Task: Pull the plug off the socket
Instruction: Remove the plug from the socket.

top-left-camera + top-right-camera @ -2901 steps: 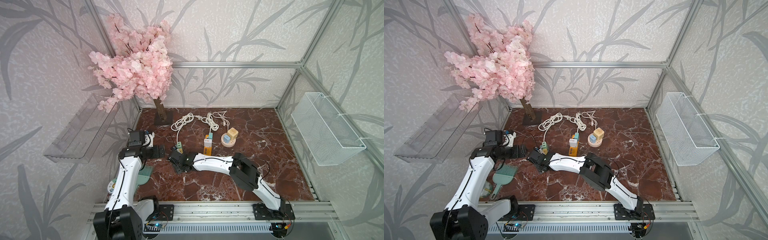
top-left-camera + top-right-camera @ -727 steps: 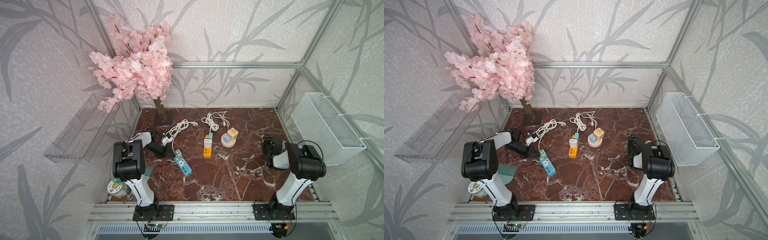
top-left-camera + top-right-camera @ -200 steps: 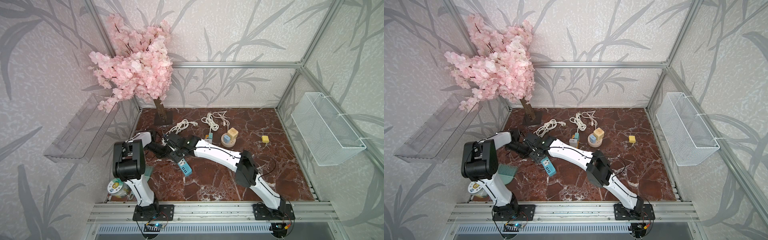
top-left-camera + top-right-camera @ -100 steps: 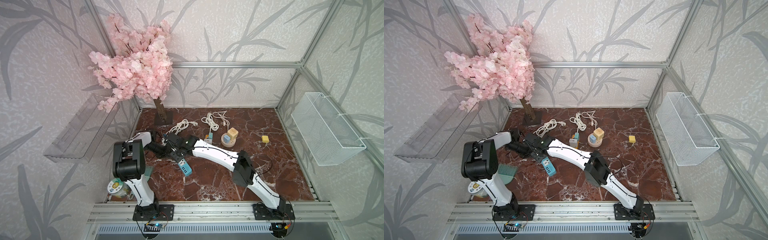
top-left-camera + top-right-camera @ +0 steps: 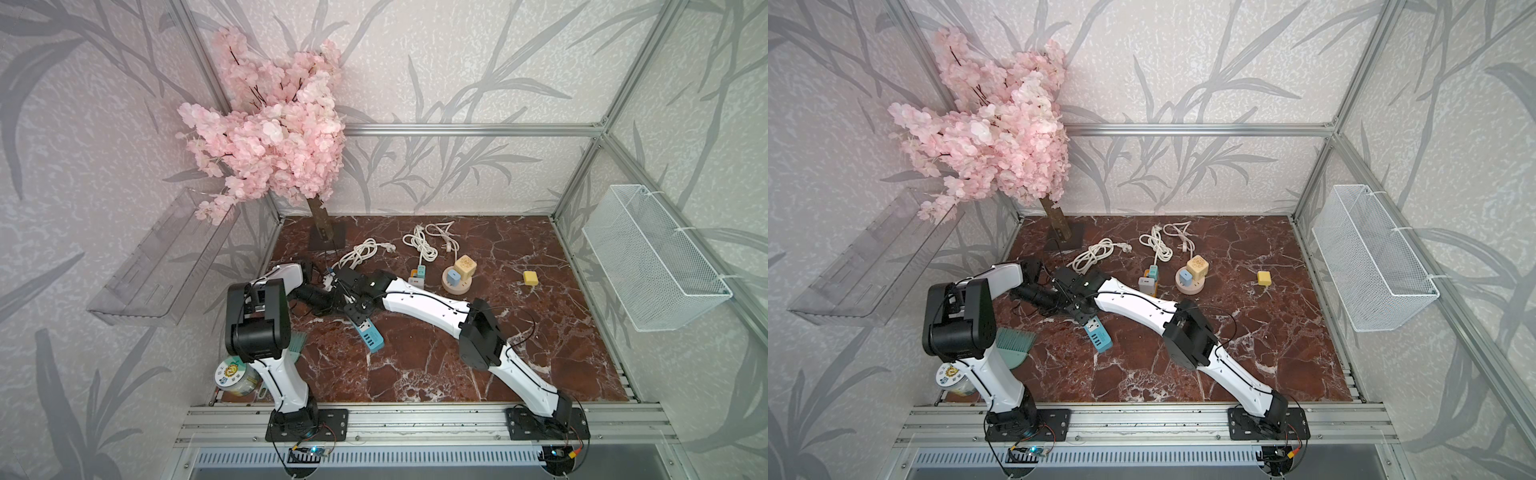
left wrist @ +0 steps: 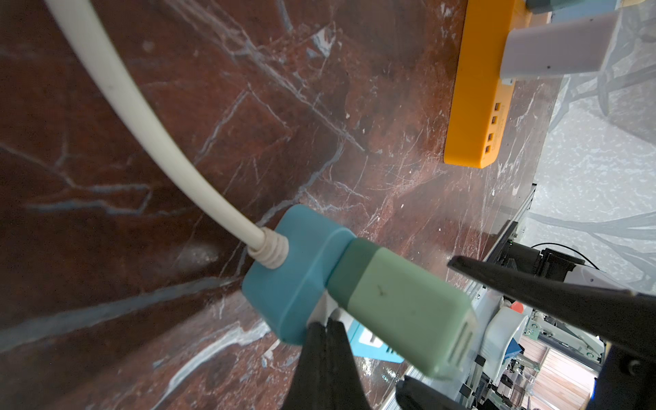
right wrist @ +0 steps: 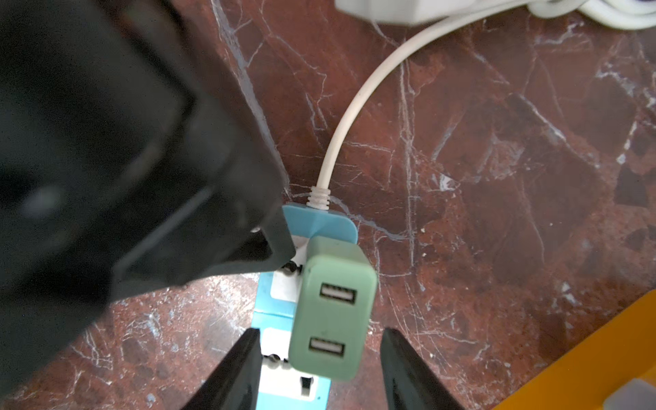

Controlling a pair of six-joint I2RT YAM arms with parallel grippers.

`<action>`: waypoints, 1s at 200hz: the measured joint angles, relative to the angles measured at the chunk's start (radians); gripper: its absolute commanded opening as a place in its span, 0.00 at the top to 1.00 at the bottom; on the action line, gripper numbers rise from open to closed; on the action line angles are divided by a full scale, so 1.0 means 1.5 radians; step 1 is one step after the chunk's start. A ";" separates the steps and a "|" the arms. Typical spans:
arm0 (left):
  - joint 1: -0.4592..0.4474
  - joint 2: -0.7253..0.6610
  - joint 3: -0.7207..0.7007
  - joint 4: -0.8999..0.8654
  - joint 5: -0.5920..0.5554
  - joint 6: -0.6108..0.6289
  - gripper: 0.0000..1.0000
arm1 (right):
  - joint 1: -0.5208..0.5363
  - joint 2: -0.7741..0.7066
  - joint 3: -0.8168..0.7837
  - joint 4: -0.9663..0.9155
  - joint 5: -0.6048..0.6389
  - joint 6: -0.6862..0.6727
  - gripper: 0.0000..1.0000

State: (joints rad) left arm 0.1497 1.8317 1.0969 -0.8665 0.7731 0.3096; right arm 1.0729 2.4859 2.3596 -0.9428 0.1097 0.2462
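The right tool [image 7: 319,340] stands wide around the green square plug [image 7: 333,309], not touching. Squeeze both sides snug, then pull straight out of the long blue plastic socket strip [image 7: 319,223], which the pinched-together left tool [image 6: 324,333] seems to pin on the red marble counter [image 7: 497,177].

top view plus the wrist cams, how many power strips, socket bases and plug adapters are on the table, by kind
power strips: 2 (blue strip, orange strip)
round socket base: 1
plug adapters: 6 (green adapter, teal adapter, white adapter, blue adapter, tan adapter, yellow adapter)
total: 9
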 measured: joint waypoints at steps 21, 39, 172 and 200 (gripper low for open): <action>0.000 0.000 0.000 0.000 0.000 0.000 1.00 | -0.001 0.001 0.000 0.007 -0.004 0.002 0.44; 0.000 0.000 0.000 0.000 0.000 0.000 1.00 | -0.001 0.001 0.000 0.017 -0.009 0.003 0.45; 0.000 0.000 0.000 0.000 0.000 0.000 1.00 | -0.007 0.031 0.023 0.030 -0.010 0.010 0.66; 0.000 0.000 0.000 0.001 0.001 0.000 1.00 | -0.008 0.031 0.023 0.032 -0.009 0.010 0.74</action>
State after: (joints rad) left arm 0.1497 1.8317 1.0973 -0.8658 0.7742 0.3096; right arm 1.0615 2.5320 2.3943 -0.8944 0.0967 0.2615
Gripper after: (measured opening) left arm 0.046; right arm 0.309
